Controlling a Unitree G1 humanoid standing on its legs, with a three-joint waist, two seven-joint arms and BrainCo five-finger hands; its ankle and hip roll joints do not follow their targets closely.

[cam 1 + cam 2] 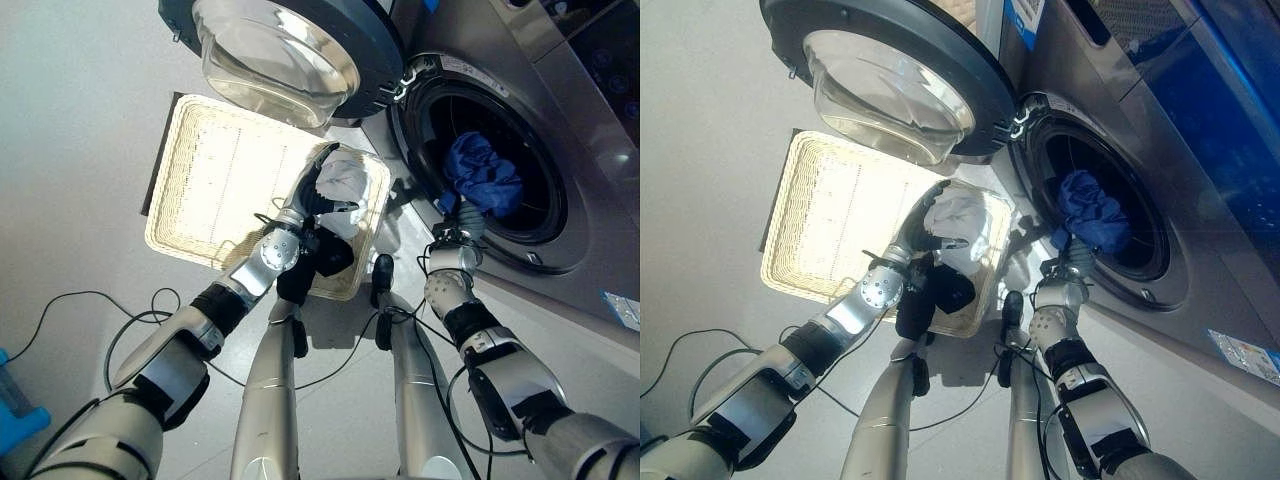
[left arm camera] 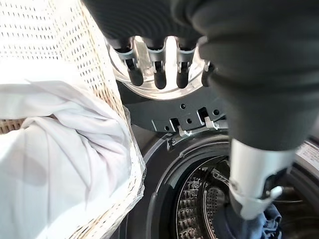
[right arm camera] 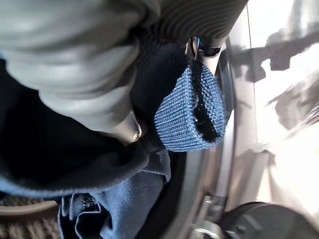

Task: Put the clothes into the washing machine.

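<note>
Right robot hand (image 1: 458, 232) grips blue garment (image 1: 484, 175) at drum.

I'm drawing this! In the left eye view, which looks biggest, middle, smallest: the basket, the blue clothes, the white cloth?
1. basket
2. blue clothes
3. white cloth, though close to the blue clothes in size, so those two are unsure.

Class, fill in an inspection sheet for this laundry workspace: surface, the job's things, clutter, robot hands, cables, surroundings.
Surface: pale floor.
Job's things: blue garment in the mouth of the washing machine; white garment in the wicker basket; door open.
Clutter: blue object at the floor's edge.
Robot hands: left robot hand over the white garment, fingers straight; right robot hand at the drum opening, blue cloth against it, grip unclear.
Cables: nothing seen beyond the robot's own.
Surroundings: a woven item and a stickered grey panel beyond the open door.
</note>
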